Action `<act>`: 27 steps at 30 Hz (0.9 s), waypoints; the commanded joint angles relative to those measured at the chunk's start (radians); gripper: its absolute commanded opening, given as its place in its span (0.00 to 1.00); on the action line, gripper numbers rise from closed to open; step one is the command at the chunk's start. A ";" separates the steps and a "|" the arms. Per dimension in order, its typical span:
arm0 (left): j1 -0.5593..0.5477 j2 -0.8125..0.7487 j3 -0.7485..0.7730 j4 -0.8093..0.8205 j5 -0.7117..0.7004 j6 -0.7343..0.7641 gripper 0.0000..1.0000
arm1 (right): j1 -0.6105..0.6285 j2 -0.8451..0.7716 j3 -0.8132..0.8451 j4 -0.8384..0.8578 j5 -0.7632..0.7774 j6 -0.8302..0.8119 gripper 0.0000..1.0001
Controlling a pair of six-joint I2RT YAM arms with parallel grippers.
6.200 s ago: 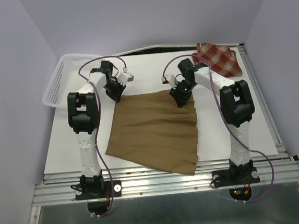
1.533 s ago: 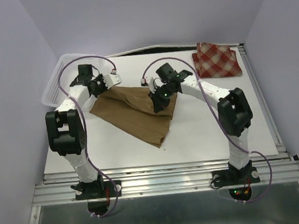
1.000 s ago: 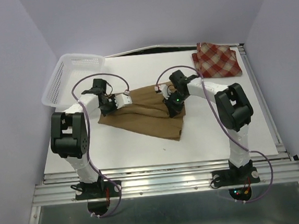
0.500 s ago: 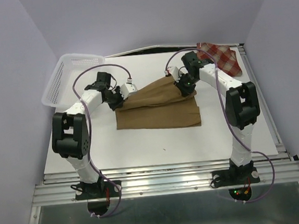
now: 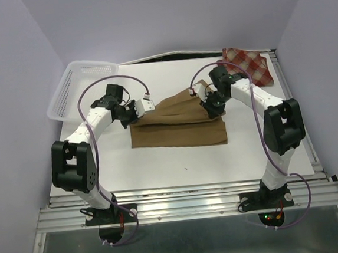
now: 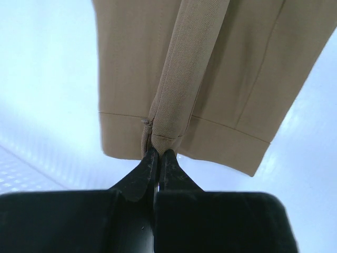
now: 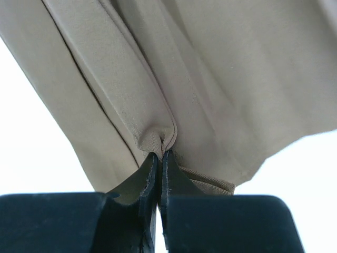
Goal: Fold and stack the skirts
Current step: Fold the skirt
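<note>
The tan skirt [image 5: 178, 125] now lies near the middle of the surface [image 5: 160, 163] as a short, wide band, doubled over on itself. A few seconds ago it was spread open as one large sheet reaching almost to the near edge. Since then it has been lifted and partly laid back down. Over the last half second the raised upper layer has sunk closer to the lower one. Its far edge is not flat yet and rises in a low ridge between the two arms.

The left end effector [image 5: 131, 115] is clamped on a pinch of that edge at the skirt's left end. The wrist view shows its jaws together on a gathered fold of tan cloth [image 6: 210, 79]. The right end effector [image 5: 210, 106] is clamped the same way at the right end, with the cloth [image 7: 221, 74] puckered into its closed tips.

This fold looks nearly done. What probably remains is to lower the edge, let go and flatten it.

The plaid skirt [image 5: 246, 66] lies already folded at the far right corner, well apart from the tan one, so the stacking is not yet done. The white basket [image 5: 71, 87] sits at the far left edge.
</note>
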State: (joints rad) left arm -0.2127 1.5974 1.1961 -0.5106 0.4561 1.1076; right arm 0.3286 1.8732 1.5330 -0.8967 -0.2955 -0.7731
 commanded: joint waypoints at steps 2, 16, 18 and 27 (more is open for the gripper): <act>0.003 0.016 -0.105 0.004 -0.089 0.018 0.00 | -0.008 0.012 -0.091 0.051 0.067 -0.025 0.01; -0.002 0.093 -0.057 0.073 -0.138 -0.069 0.00 | -0.008 0.063 -0.044 0.076 0.068 0.005 0.01; 0.004 0.090 0.023 0.057 -0.139 -0.097 0.00 | -0.008 0.060 0.024 0.068 0.081 0.009 0.01; 0.050 0.023 0.240 -0.011 -0.089 -0.118 0.00 | -0.008 0.081 0.429 -0.106 0.053 0.017 0.01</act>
State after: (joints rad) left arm -0.1818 1.6981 1.4048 -0.4744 0.3847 0.9974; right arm 0.3336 1.9610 1.8324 -0.8909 -0.2573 -0.7574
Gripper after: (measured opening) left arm 0.047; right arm 0.045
